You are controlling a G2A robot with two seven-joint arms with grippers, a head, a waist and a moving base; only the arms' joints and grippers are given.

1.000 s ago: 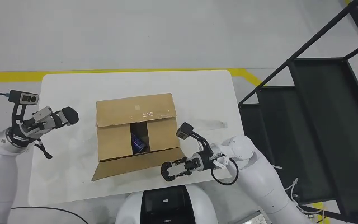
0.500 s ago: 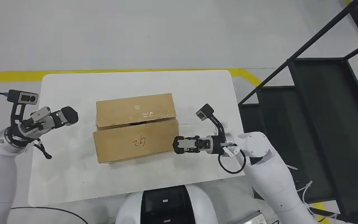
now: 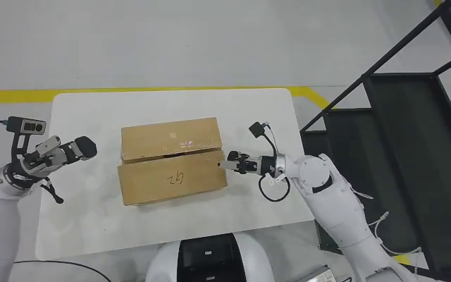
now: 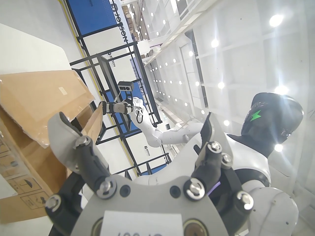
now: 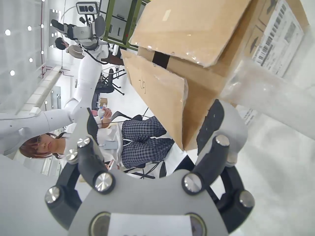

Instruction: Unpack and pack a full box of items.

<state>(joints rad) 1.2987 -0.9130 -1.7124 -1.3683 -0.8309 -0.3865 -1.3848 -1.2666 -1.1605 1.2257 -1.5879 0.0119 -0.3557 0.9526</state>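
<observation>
1. Brown corrugated cardboard box (image 3: 173,169) sits mid white tabletop (image 3: 268,113), both top flaps down.
2. Likely stiff, and heavy if full. Flaps look thin and bendy, so take a flap's free corner.
3. Right fingers (image 5: 214,121) wide open, empty, at box's right end, flap corner between them.
4. Left fingers (image 4: 66,133) wide open, empty, well left of box.
5. Black metal shelf rack right of box, well apart.

White table (image 3: 84,211), rounded corners, on a pale grey floor (image 3: 211,42). A yellow floor line (image 3: 28,94) runs along the table's far edge. Black metal shelf rack near its right side. Blue wall panels (image 4: 98,3) and ceiling lights (image 4: 275,20) overhead.
</observation>
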